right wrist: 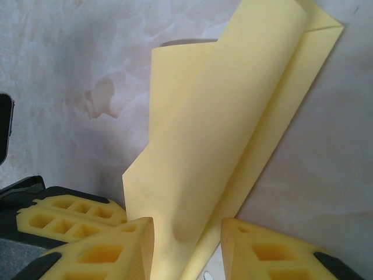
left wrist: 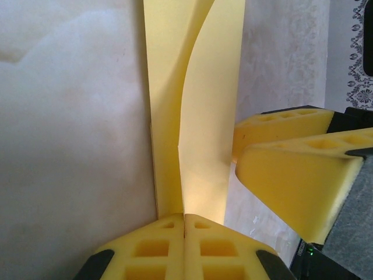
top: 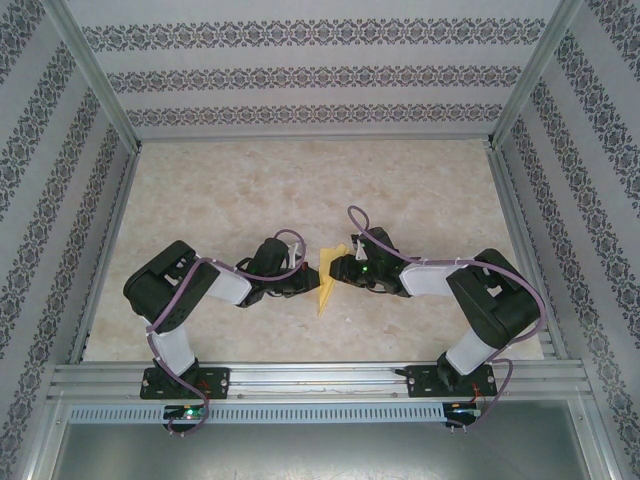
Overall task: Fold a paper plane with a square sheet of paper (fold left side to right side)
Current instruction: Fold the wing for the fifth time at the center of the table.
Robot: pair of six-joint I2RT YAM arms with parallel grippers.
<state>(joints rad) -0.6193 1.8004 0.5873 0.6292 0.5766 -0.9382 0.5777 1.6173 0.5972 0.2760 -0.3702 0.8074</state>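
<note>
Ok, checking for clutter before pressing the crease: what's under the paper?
Table shows beside the paper, whose lower layer seems to lie flat on it. Whatever is straight beneath the paper is covered and cannot be seen.

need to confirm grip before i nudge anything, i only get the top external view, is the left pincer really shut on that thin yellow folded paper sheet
Observer: Yes. The left pincer is shut tight on one side of the thin yellow folded paper sheet.
Operator: and the right pincer
Observer: The right pincer stands with its jaws apart, the sheet's lower part lying between them.
Operator: is the fold pressed flat
Observer: No. The upper flap bows up off the marbled beige table top, curved rather than creased.
</note>
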